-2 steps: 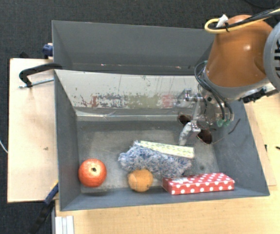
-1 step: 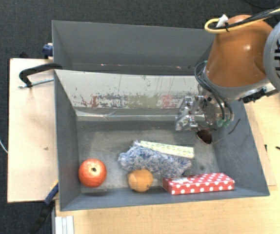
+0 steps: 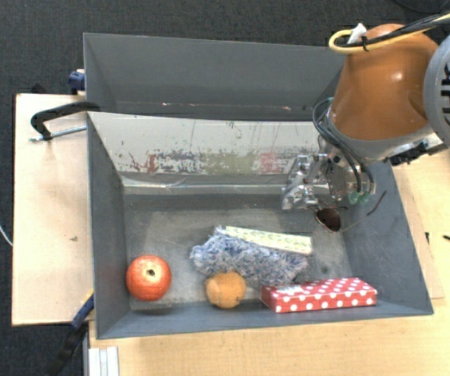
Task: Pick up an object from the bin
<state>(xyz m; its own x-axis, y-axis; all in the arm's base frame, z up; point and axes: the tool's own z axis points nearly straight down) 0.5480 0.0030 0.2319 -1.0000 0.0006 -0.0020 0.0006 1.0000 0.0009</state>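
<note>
My gripper [image 3: 307, 192] hangs at the right rear of the bin, above the floor, under the orange wrist cover. Its metal fingers point left and down; nothing shows between them. Below and left of it lies a blue-and-white crumpled cloth [image 3: 244, 261] with a pale green-dotted strip [image 3: 268, 240] along its top edge. A red box with white dots [image 3: 319, 295] rests against the front wall, straight below the gripper.
A red apple [image 3: 148, 278] sits in the front left corner. A small tan potato-like ball [image 3: 226, 290] lies at the front, touching the cloth. The arm and its cables fill the bin's upper right.
</note>
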